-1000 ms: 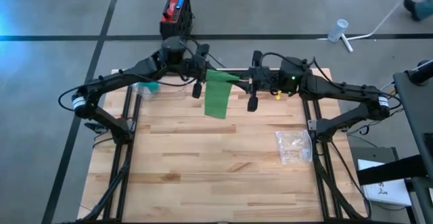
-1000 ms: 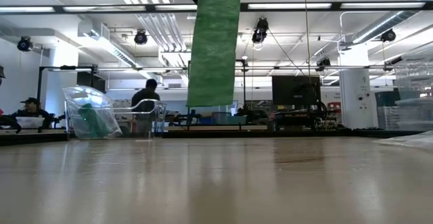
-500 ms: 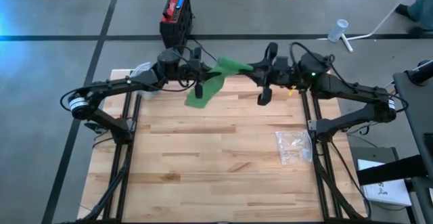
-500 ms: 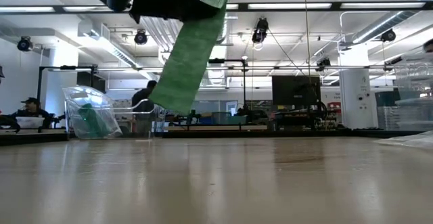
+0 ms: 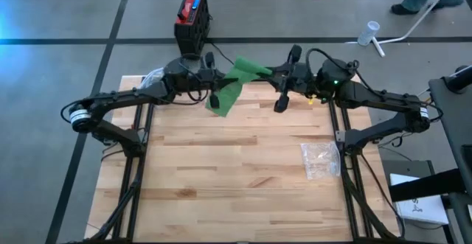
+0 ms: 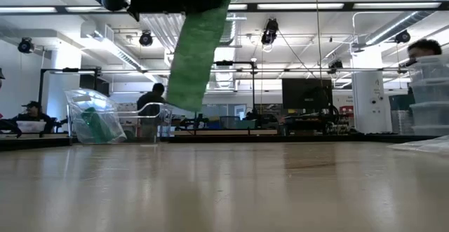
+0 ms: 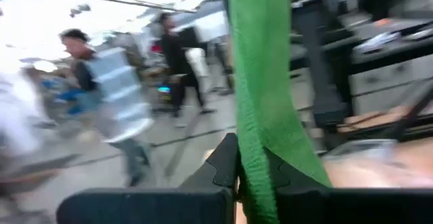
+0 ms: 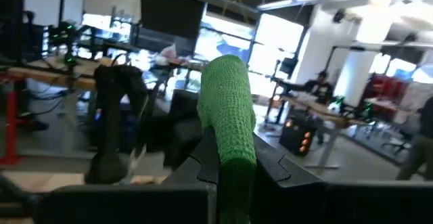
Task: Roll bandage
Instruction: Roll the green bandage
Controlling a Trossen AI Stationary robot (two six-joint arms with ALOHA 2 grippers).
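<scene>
A wooden tabletop (image 5: 236, 170) carries a small clear plastic bag (image 5: 320, 159) near its right edge and a crumpled clear bag (image 6: 95, 117) holding something green at its far left corner. On the grey floor beyond stands a red and black box (image 5: 192, 12). In the room behind, several people are among desks.
</scene>
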